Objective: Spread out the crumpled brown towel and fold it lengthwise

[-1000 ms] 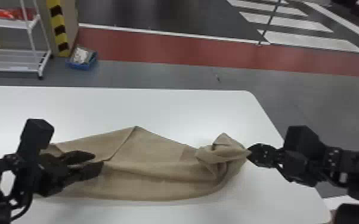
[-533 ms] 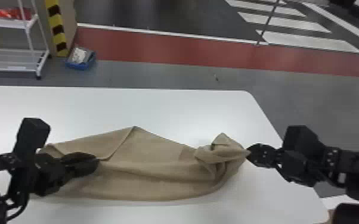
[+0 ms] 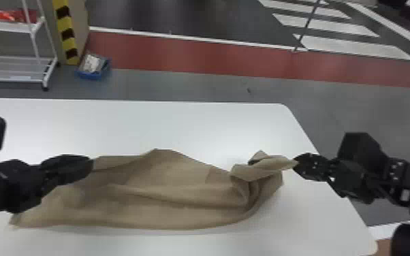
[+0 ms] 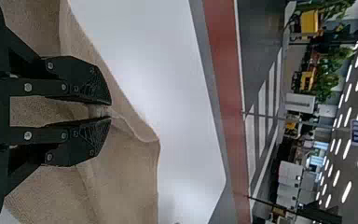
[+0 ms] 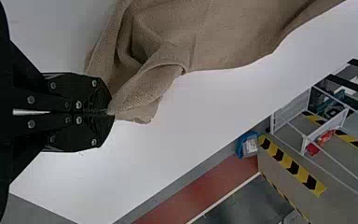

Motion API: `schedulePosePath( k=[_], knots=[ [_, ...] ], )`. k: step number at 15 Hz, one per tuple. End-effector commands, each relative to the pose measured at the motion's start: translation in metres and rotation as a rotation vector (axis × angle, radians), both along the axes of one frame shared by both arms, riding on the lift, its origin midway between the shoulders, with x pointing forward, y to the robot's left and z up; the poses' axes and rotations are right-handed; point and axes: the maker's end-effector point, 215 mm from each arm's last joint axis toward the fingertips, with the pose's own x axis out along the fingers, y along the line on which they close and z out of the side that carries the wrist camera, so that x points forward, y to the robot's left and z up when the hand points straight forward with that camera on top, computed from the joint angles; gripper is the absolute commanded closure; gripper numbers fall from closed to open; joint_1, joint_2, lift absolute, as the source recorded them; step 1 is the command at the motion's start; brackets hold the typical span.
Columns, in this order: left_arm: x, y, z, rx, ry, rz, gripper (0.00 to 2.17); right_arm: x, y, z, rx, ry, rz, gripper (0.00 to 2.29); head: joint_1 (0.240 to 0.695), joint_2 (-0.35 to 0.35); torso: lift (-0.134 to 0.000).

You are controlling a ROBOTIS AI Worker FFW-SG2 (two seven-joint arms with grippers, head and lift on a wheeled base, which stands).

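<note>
Towel of brown cloth [image 3: 167, 194], bunched beside right black gripper [image 3: 297, 163] clenching 1 corner; left black gripper [image 3: 90, 165] pinches edge; flat white table [image 3: 112, 126] below both, open blue box [image 3: 90, 75] beyond.

I could pass a hand over the white tabletop [image 3: 146, 126] beyond the towel [image 3: 167, 204], and I have another strip of it along the towel's near side. The left gripper [image 3: 91, 165] and its arm block my way in over the left end. On the right, the other arm reaches in across the side edge, its gripper [image 3: 295, 163] up against a raised bunch of cloth.
</note>
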Motion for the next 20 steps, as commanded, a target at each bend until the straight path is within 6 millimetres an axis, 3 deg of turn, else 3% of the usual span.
schedulePosePath(
  k=[1,3,7,11,14,16,18,19,20],
  knots=[
    [0.0,0.03,0.034,-0.034,-0.047,0.076,1.17,0.004,-0.004,0.008,-0.007,-0.017,-0.001,1.47,0.695,-0.219,-0.124],
    [0.004,0.06,0.053,-0.07,-0.036,0.172,1.26,0.016,-0.017,0.035,0.0,-0.079,-0.023,1.47,0.695,-0.195,-0.124],
    [0.016,0.087,0.081,-0.078,-0.079,0.242,1.26,0.044,-0.029,0.086,-0.006,-0.189,-0.034,1.47,0.695,-0.153,-0.124],
    [0.059,0.113,0.112,-0.106,-0.102,0.33,1.26,0.081,-0.039,0.104,-0.001,-0.213,-0.037,1.47,0.671,-0.127,-0.124],
    [0.1,0.128,0.121,-0.162,-0.07,0.381,1.26,0.106,-0.041,0.108,-0.028,-0.199,-0.042,1.47,0.61,-0.106,-0.124],
    [0.111,0.133,0.119,-0.167,-0.059,0.399,1.26,0.108,-0.04,0.111,-0.029,-0.202,-0.042,1.47,0.584,-0.093,-0.124],
    [0.115,0.154,0.127,-0.181,-0.068,0.448,1.26,0.107,-0.049,0.113,-0.053,-0.199,-0.056,1.47,0.572,-0.084,-0.124],
    [0.112,0.155,0.122,-0.194,-0.052,0.452,1.26,0.103,-0.054,0.103,-0.062,-0.18,-0.067,1.47,0.564,-0.076,-0.124],
    [0.106,0.152,0.11,-0.194,-0.031,0.444,1.26,0.089,-0.055,0.075,-0.094,-0.124,-0.059,1.47,0.563,-0.074,-0.124]
  ],
)
